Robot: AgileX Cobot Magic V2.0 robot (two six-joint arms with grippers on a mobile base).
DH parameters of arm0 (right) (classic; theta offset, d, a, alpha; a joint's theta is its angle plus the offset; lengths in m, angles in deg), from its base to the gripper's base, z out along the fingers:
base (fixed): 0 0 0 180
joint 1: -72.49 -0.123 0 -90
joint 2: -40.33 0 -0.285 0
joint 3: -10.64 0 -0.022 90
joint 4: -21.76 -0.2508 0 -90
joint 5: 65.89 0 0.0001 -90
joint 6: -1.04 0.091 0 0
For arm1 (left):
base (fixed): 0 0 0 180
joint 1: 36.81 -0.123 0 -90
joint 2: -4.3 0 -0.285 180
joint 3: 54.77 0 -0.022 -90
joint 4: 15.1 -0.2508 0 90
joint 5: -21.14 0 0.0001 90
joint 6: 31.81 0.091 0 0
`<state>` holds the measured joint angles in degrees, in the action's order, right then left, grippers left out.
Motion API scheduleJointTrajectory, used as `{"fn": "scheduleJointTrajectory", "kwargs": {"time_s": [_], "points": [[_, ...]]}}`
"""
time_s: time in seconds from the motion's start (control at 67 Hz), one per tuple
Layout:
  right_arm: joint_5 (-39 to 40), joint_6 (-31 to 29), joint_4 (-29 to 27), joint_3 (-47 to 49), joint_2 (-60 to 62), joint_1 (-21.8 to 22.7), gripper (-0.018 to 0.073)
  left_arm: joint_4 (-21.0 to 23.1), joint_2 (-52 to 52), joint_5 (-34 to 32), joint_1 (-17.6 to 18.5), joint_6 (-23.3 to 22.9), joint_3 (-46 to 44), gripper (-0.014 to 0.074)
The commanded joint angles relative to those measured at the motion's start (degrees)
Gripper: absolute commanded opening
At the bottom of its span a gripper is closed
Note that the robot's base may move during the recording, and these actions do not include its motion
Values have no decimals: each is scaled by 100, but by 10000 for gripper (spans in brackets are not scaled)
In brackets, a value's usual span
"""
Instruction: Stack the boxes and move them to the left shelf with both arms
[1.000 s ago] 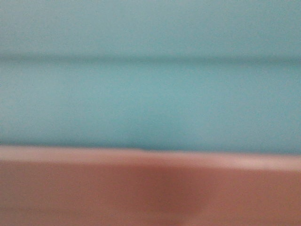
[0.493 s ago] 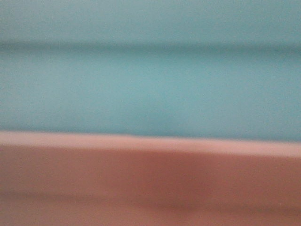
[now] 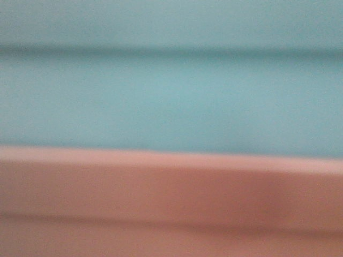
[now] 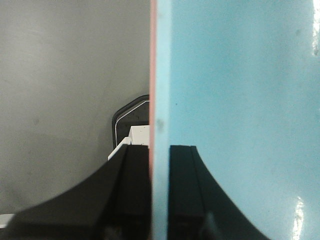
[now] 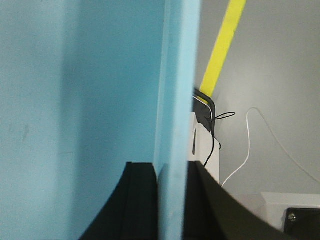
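Grey floor [image 4: 60, 75] behind. The left fingers [image 4: 131, 195] pinch two nested walls, pink box [image 3: 171, 198] against the outer finger, turquoise box [image 4: 240, 100] against the inner. The right fingers [image 5: 142, 200] clamp the turquoise wall. Stiff, smooth plastic, probably light but bulky, so gripping opposite walls looks right.

Turquoise bin [image 4: 240, 100] — smooth plastic, glossy, with bright glints on the inner wall. Pink bin [image 3: 171, 198] — plastic, smooth; view blurred. Left tool [image 4: 160, 165], right tool [image 5: 170, 172]: black, matt. Floor [image 4: 60, 75]: grey, matt, faintly scuffed.
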<state>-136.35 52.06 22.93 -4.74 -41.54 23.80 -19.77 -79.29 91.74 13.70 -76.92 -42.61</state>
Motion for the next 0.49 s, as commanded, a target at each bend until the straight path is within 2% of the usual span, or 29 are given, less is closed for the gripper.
{"fn": "scheduleJointTrajectory", "kwargs": {"time_s": [0.0,0.478], "points": [[-269,-55,111,167,192,-13,56,-131,203,584,33,-24,-201,-4],[-308,-55,111,167,192,-13,56,-107,203,584,33,-24,-201,-4]]}}
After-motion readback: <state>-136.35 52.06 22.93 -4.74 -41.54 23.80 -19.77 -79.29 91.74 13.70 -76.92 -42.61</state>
